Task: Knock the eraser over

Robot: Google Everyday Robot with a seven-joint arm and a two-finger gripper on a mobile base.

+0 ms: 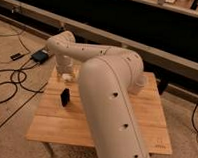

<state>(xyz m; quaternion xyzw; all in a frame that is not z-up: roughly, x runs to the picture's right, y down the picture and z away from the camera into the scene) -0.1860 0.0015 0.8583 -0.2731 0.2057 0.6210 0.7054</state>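
The eraser [65, 97] is a small black block standing upright on the left part of the wooden table [50, 126]. My gripper [65, 77] hangs from the white arm just behind and above the eraser, with a gap between them. The arm's big white link [111, 109] crosses the middle of the table and fills much of the view.
A black box [40, 55] and dark cables [12, 81] lie on the floor left of the table. A low rail [158, 56] runs behind the table. The arm hides the middle of the table and whatever lies there.
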